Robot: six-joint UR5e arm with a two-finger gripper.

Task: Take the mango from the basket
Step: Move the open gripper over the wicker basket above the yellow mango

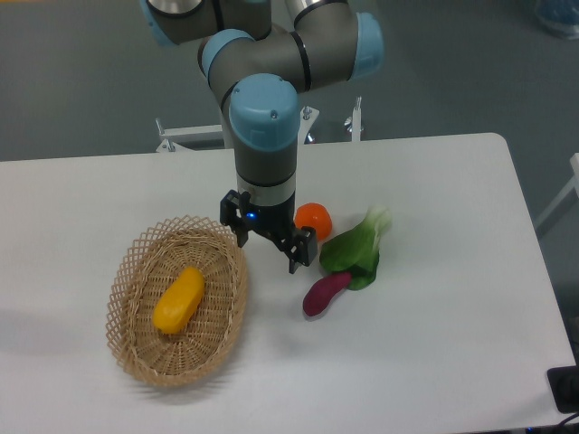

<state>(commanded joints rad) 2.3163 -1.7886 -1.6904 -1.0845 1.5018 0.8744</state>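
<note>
A: Where's the smooth yellow-orange oval mango (179,300)?
B: Lying in the tan woven wicker basket (137,362); my black two-finger gripper (271,247) hangs spread, empty, beside its rim; fruit looks slick, firm; I'd pinch across its middle.

the arm (271,54) is built of thick grey cylindrical segments joined at rounded housings, each closed with a glossy light-blue cap, and thin dark seams ring the joints. its last segment narrows through a pale silver band into a black claw (268,244) with two short, blocky black fingers (302,250). a small blue light glows on the front of the claw's black body.
</note>
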